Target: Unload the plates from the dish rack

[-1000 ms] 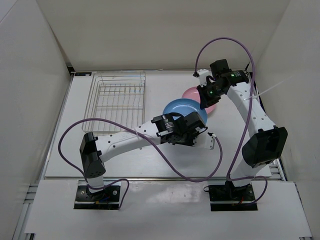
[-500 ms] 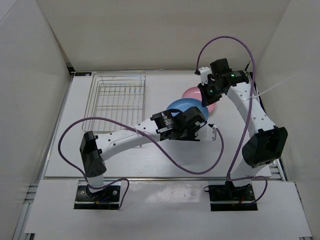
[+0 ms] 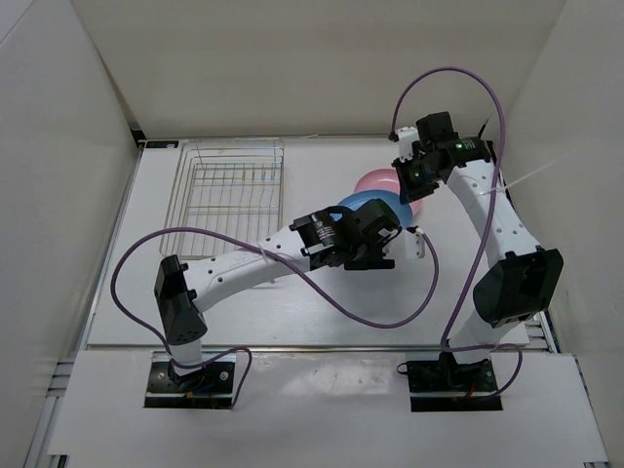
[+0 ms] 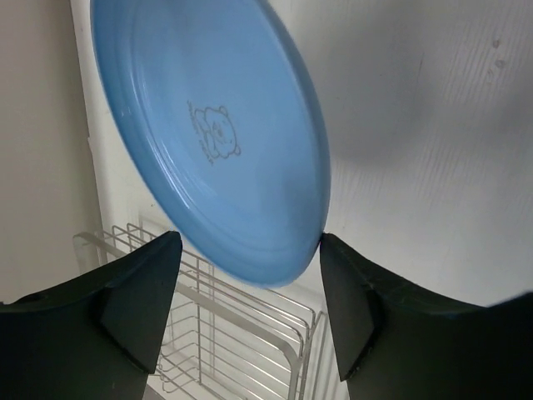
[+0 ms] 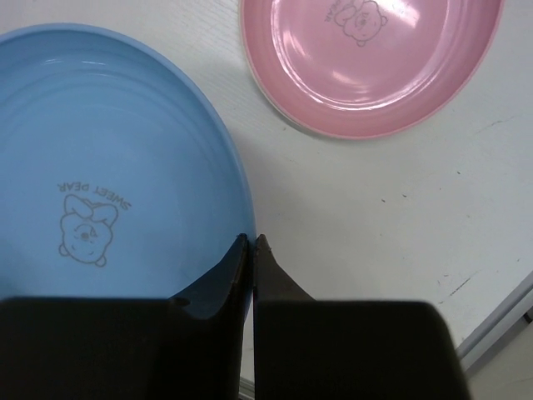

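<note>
Plates are outside the dish rack (image 3: 229, 200) at ten o'clock: the blue plate (image 5: 100, 167) held up over mid-table by the right gripper, the pink plate (image 5: 366, 75) on the table just beside it at one o'clock. The left gripper (image 4: 247, 242) reaches across, its fingers apart astride blue's rim. The right gripper (image 5: 251, 242) points down, fingers together over that rim. Blue reads "SWEET BEAR" by a bear drawing.

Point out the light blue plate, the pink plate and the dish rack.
light blue plate (image 5: 104, 158), right wrist view, inner face.
pink plate (image 5: 375, 67), right wrist view, centre well.
dish rack (image 3: 226, 200), top external view, wire floor.
</note>
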